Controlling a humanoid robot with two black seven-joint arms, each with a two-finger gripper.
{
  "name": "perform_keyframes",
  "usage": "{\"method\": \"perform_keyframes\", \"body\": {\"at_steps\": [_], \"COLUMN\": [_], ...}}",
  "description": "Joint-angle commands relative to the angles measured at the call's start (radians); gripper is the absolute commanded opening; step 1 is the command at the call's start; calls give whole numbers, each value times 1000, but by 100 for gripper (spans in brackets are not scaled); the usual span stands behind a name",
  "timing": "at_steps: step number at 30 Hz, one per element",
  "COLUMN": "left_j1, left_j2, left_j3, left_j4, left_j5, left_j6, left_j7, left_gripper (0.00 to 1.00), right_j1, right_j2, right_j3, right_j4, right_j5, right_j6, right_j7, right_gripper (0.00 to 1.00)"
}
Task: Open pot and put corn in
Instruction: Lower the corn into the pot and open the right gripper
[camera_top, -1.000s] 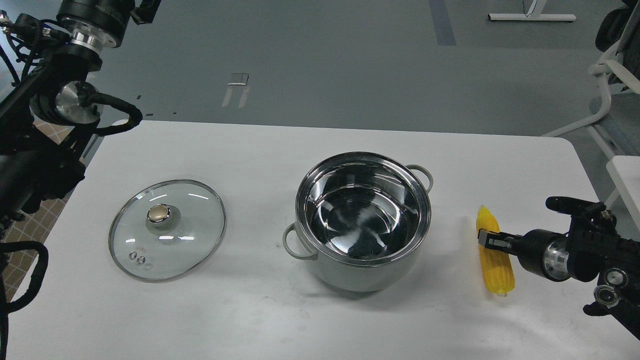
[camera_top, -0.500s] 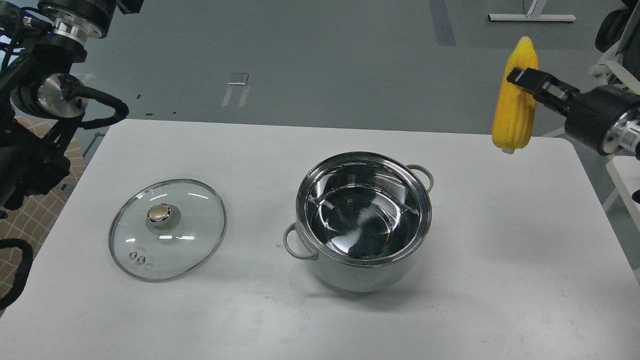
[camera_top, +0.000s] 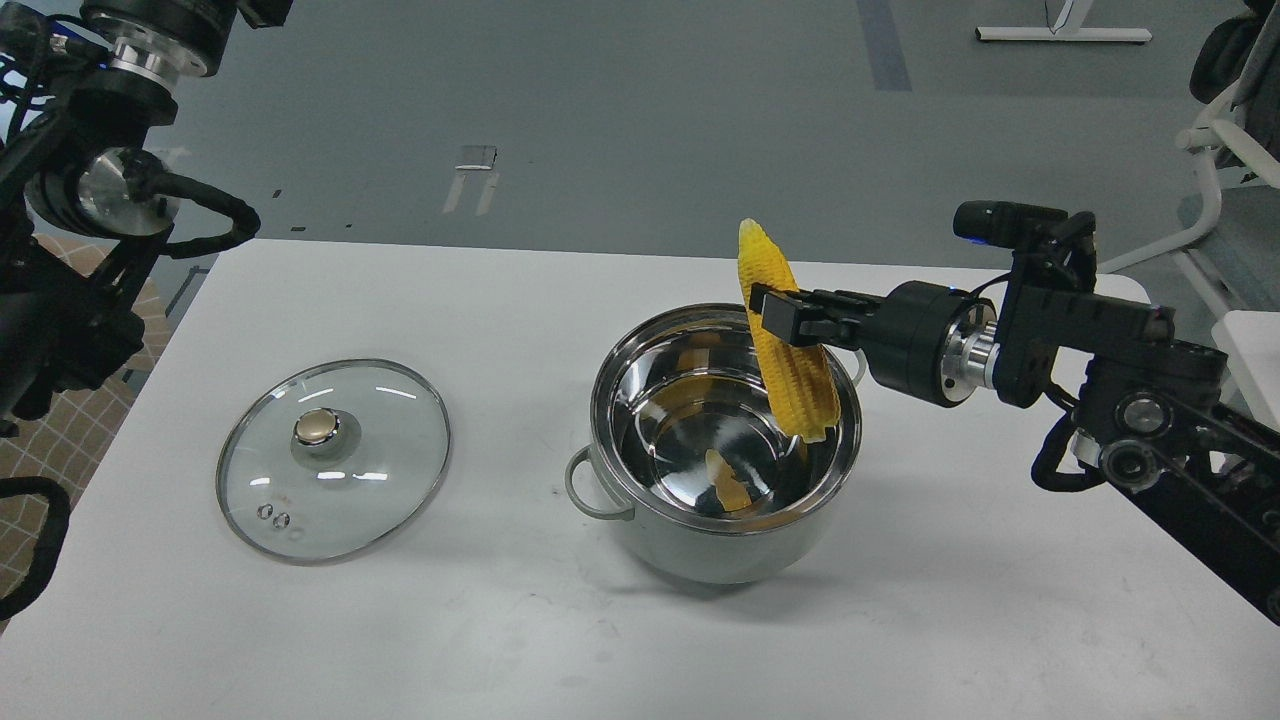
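Pot (camera_top: 727, 445), mid-bench, was uncovered, its glass lid (camera_top: 335, 458) lying flat toward the left edge; right tool (camera_top: 775, 312) gripped the corn (camera_top: 785, 345), tilted over the pot's right rim; release remained; left tool was out of view.

Right pincer (camera_top: 775, 312) gripping corn (camera_top: 787, 346), tilted over open pot (camera_top: 722, 545)

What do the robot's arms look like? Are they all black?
Mostly black. The right arm has chunky black blocks, shiny silver rings at the joints and a slim black pincer. The left arm has silver discs and looping black cables.
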Motion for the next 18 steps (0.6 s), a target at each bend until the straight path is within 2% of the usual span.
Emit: {"method": "perform_keyframes", "body": {"at_steps": [1, 5, 7, 9, 13, 15, 17, 18], "left_j1": [-1, -1, -1, -1, -2, -1, -2, -1], "left_j2": [-1, -4, -4, -4, -3, -3, -3, -4], "left_j3": [0, 0, 0, 0, 0, 0, 0, 0], "left_j4": [0, 0, 0, 0, 0, 0, 0, 0], "left_j5": [1, 1, 1, 1, -1, 1, 1, 1], "left_j6": [0, 0, 0, -1, -1, -1, -1, -1], "left_j7": [0, -1, -3, -3, -3, -3, -3, -3], "left_gripper": [98, 98, 98, 98, 98, 98, 98, 98], "right_j1": [-6, -7, -9, -9, -13, -13, -12, -12], "right_j2": [-1, 2, 2, 0, 0, 2, 2, 2], "right_j3": [-41, -78, -78, -81, -82, -81, -81, -81], "right_j4": [-2, -3, -3, -9, -9, -9, -9, -9], "right_j5": [-24, -24, -24, -24, -22, -22, -24, -22], "right_j6": [0, 0, 0, 0, 0, 0, 0, 0], "right_j7": [-2, -3, -3, -3, -3, -3, -3, -3], "right_gripper": [11, 36, 39, 50, 62, 73, 91, 92]}}
